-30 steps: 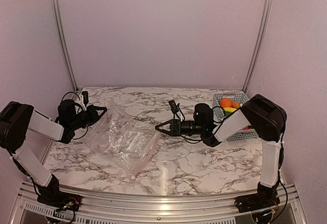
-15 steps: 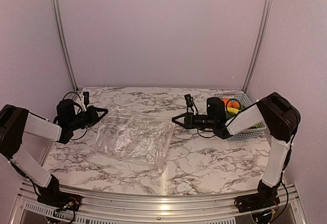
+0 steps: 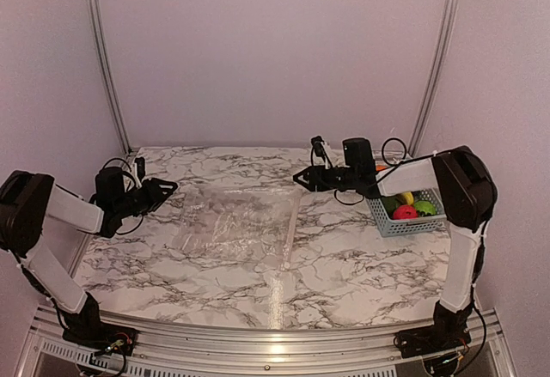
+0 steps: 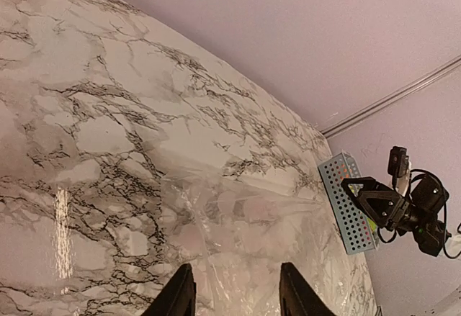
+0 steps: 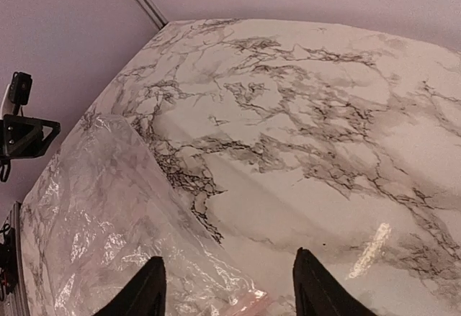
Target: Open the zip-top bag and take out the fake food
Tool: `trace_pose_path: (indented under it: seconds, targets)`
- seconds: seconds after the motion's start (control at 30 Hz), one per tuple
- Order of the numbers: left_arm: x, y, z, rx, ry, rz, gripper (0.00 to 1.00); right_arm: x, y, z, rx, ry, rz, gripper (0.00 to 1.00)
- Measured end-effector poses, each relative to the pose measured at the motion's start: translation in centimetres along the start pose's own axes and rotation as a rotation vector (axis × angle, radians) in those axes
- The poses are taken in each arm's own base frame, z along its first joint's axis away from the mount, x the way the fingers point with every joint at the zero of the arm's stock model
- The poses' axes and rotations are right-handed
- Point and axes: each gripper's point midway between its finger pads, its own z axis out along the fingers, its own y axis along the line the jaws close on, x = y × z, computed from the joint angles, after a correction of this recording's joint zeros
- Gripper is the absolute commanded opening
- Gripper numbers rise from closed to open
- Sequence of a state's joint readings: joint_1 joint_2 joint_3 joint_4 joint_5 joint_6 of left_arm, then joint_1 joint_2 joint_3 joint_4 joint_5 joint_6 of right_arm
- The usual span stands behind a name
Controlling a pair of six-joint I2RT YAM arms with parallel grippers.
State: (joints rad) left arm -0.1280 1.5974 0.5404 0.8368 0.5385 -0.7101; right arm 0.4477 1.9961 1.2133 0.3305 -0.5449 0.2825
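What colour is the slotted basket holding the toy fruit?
The basket is light blue, seen best in the top external view.

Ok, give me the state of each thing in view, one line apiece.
zip-top bag: lying flat, no food seen inside, zip unclear.
fake food: piled in the basket.
basket: upright, holding the food.
left gripper: open, empty.
right gripper: open, empty.

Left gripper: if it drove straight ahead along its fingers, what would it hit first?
Most likely the clear, crinkly zip-top bag, lying flat on the marble table just ahead of the open left gripper. Its height above the plastic is unclear, so it might skim over instead.
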Motion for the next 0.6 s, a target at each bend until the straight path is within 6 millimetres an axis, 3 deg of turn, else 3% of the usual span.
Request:
trace_pose_path:
  seconds: [0.13, 0.27, 0.37, 0.4, 0.47, 0.6]
  targets:
    - [0.3, 0.8, -0.2, -0.038, 0.009, -0.002, 0.53, -0.6, -2.1, -0.6, 0.089, 0.011, -0.025, 0.75]
    - [1.2, 0.9, -1.0, -0.056, 0.024, 0.003, 0.66, 0.2, -1.8, -1.7, 0.111, 0.044, -0.040, 0.75]
    - [2.0, 1.1, -1.8, -0.077, 0.039, 0.011, 0.91, 0.7, -0.8, -3.1, 0.105, 0.049, -0.049, 0.77]
    - [2.2, 1.2, -2.1, -0.085, 0.045, 0.016, 0.98, 1.1, -0.4, -3.8, 0.101, 0.052, -0.049, 0.83]
    - [2.3, 1.0, -2.6, -0.102, 0.051, 0.035, 0.99, 1.6, 0.5, -5.1, 0.093, 0.051, -0.053, 0.98]
    - [2.0, 0.3, -3.6, -0.139, 0.052, 0.090, 0.99, 2.0, 2.1, -7.6, 0.084, 0.024, -0.074, 0.99]
